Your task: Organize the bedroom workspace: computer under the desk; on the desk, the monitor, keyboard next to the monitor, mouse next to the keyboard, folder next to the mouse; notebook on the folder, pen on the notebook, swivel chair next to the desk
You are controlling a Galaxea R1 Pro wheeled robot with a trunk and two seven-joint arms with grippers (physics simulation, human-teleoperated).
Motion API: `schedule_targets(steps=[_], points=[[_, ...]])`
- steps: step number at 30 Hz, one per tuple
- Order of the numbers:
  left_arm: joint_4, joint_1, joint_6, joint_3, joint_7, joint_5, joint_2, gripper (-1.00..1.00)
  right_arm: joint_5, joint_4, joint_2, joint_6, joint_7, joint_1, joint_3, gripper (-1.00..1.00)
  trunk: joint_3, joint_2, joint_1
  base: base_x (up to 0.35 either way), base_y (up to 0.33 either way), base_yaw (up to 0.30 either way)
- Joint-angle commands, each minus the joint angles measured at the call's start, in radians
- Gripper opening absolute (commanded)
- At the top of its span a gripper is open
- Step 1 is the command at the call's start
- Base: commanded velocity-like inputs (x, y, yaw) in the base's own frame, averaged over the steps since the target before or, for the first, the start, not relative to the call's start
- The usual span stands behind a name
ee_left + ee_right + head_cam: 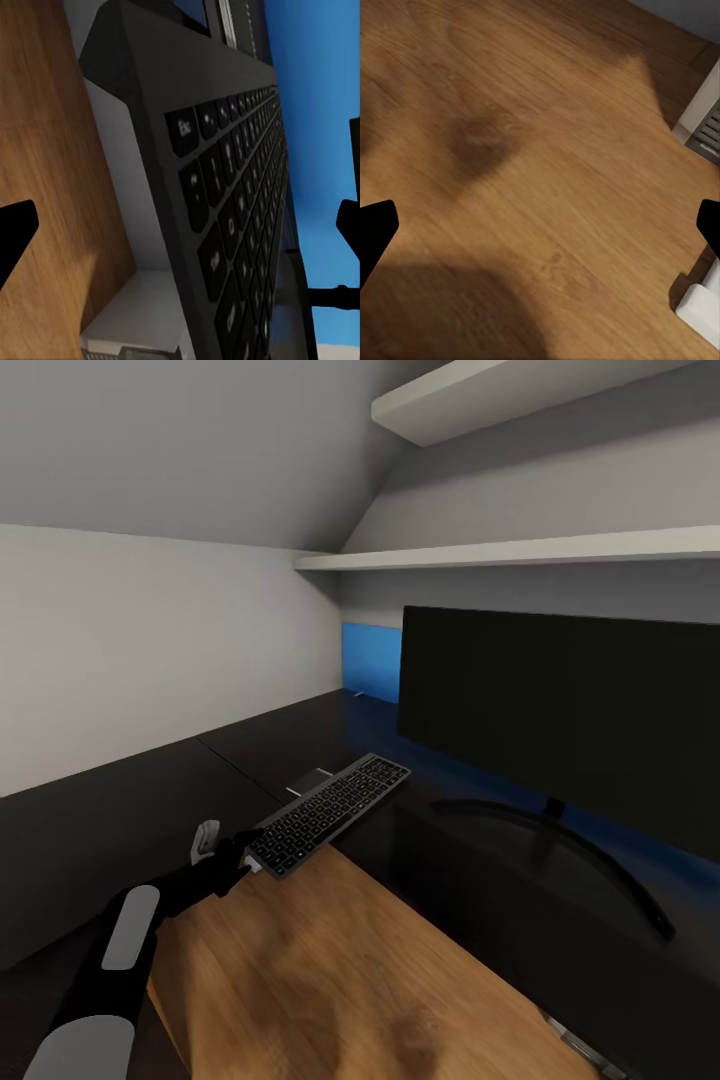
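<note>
Counter (pixel 120 810): long, black, glossy, carrying the monitor.
Monitor (pixel 560 730): very wide black screen, thin curved stand.
Keyboard (pixel 330 815): slim dark grey, black keys, to the left of the monitor, near end overhanging the counter edge above wood floor (pixel 330 970).
Left end effector (pixel 232 860): fingers spread, at the keyboard's near end.
Right end effector (pixel 540 225): fingertips spread wide over floor.

Glossy black desk (pixel 300 735) – grained wood floor (pixel 330 970)

Black desk (pixel 150 800) bears monitor (pixel 560 710); keyboard (pixel 330 812) perhaps overhangs.
</note>
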Motion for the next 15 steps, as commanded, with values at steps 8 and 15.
schedule_targets(steps=[8,15], points=[[0.001,-0.001,0.004,0.003,-0.006,-0.004,-0.002,1.0,0.006,0.002,0.0,-0.003,-0.01,-0.001,0.004,1.0,-0.001,0.0,0.0,0.007,-0.004,0.0],[0.024,-0.001,0.005,0.002,-0.006,-0.002,-0.002,1.0,0.006,0.002,0.0,-0.003,-0.011,-0.001,0.004,1.0,-0.001,0.0,0.0,0.0,0.0,0.0]])
